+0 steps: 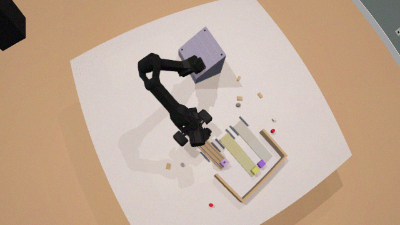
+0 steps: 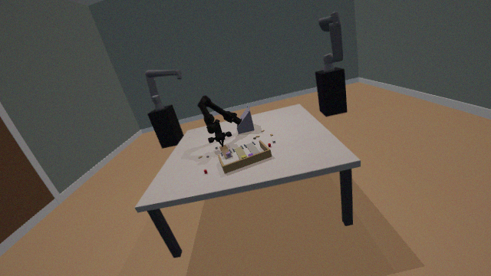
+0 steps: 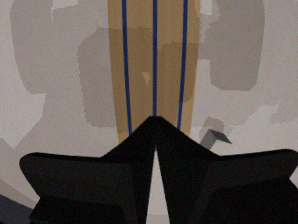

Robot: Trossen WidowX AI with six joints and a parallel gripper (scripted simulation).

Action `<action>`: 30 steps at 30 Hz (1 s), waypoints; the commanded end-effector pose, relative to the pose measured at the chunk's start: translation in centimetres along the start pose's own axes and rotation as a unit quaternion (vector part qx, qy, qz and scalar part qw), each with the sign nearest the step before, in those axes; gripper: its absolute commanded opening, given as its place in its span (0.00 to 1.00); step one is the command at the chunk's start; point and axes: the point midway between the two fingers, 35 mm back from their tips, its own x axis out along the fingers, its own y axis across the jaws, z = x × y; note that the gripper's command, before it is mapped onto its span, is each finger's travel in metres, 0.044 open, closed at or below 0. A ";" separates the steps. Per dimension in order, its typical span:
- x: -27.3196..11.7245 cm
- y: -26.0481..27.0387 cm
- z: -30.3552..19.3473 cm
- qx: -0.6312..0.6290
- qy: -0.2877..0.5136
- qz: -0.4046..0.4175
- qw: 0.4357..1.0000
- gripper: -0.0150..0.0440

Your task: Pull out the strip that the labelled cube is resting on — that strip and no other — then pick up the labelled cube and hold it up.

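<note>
The labelled cube (image 1: pixel 224 162) (image 2: pixel 229 154) is lilac with a dark mark on top. It rests on the far end of a brown strip with blue lines (image 1: pixel 210 154) (image 3: pixel 140 65), the end toward the wooden walls. My gripper (image 2: pixel 222 146) (image 3: pixel 154 121) is shut with nothing between its fingers. Its joined fingertips point down at the middle line of the brown strip, toward the end away from the cube. Whether they touch it I cannot tell. In the top view the arm hides the fingertips and that end of the strip. The cube is out of the wrist view.
A yellow-green strip (image 1: pixel 237 153) bears a yellow cube (image 1: pixel 255 170). A purple cube (image 1: pixel 261 164) is at the end of a grey strip (image 1: pixel 252 141). Dark guide bars flank the strips. A wooden wall (image 1: pixel 229 188) (image 2: pixel 247 163) encloses the cube end. A lavender wedge (image 1: pixel 204 44) stands behind.
</note>
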 end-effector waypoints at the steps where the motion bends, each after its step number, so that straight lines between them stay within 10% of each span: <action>1: 0.5 0.3 -1.6 -0.003 0.015 0.004 1.000 0.25; 30: 0.5 0.4 -4.2 -0.004 0.016 0.004 1.000 0.25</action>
